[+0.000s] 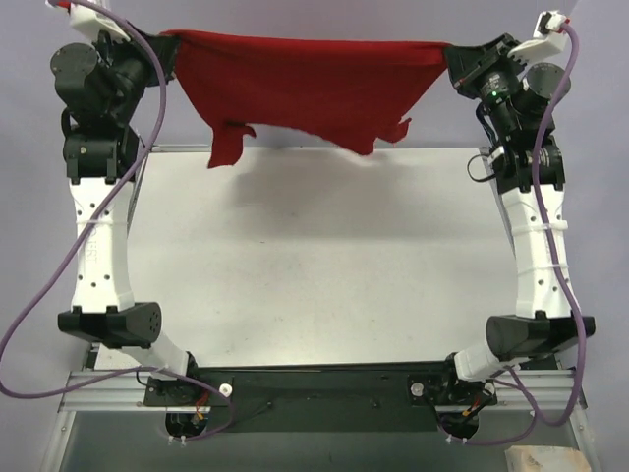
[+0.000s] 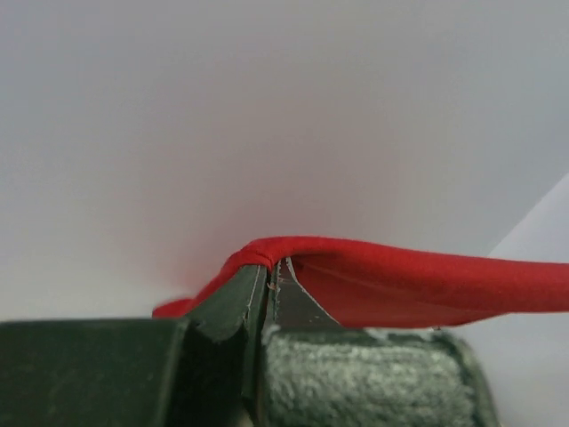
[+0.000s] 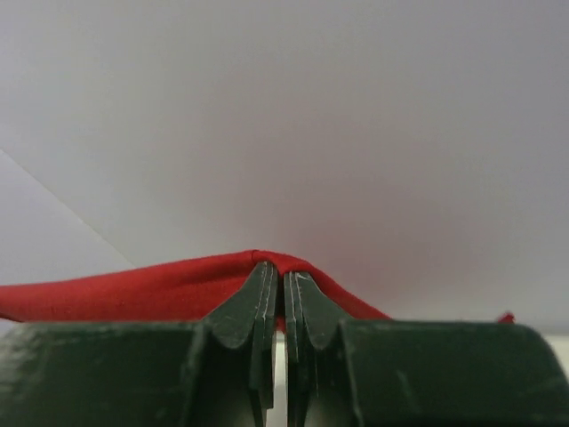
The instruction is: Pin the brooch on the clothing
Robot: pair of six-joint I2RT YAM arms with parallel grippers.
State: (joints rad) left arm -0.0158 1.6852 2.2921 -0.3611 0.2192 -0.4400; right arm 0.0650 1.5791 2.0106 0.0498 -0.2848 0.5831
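Observation:
The clothing (image 1: 305, 84), a red T-shirt, hangs stretched in the air across the far side of the table, held up by both arms. My left gripper (image 1: 167, 39) is shut on its left upper corner; in the left wrist view the red cloth (image 2: 400, 276) folds over my closed fingertips (image 2: 253, 285). My right gripper (image 1: 454, 54) is shut on the right upper corner, and the red cloth (image 3: 116, 294) drapes over its closed fingertips (image 3: 258, 294) in the right wrist view. Two sleeves dangle below the shirt's lower edge. The brooch is out of view.
The white table top (image 1: 314, 256) lies under the hanging shirt. Purple cables (image 1: 59, 285) loop beside both arms. The arm bases sit on a black rail (image 1: 314, 388) at the near edge. A pale wooden block (image 1: 545, 458) lies at the bottom right.

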